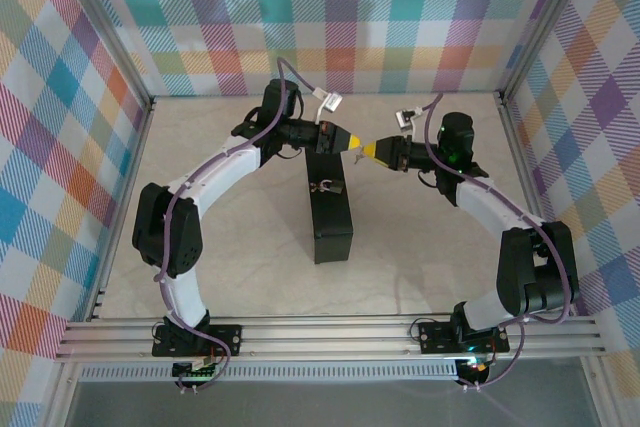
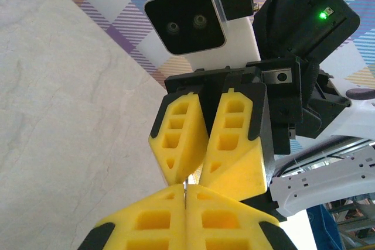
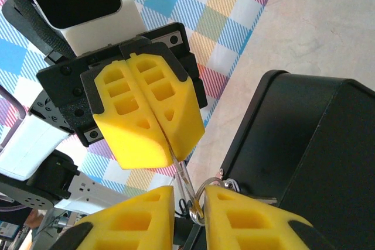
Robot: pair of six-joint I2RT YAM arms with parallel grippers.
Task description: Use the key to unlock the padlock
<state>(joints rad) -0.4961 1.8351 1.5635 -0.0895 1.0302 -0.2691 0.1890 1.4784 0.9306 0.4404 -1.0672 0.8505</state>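
Above the far end of the black box (image 1: 331, 217), my two grippers meet tip to tip. The left gripper (image 1: 351, 143) (image 2: 185, 195) is shut on the key (image 2: 185, 190), a thin silvery blade (image 3: 181, 173) sticking out of its yellow fingertips. Facing it, the right gripper (image 1: 371, 150) (image 3: 188, 196) is open. The key's wire ring (image 3: 198, 208) hangs in the gap between its fingers. The small padlock (image 1: 325, 185) sits on top of the box below the grippers, its silvery shackle just visible.
The black box (image 3: 304, 144) lies lengthwise in the middle of the pale table (image 1: 250, 237). Checked walls (image 1: 400, 17) and metal frame posts (image 1: 120, 57) close in the back and sides. There is open tabletop left and right of the box.
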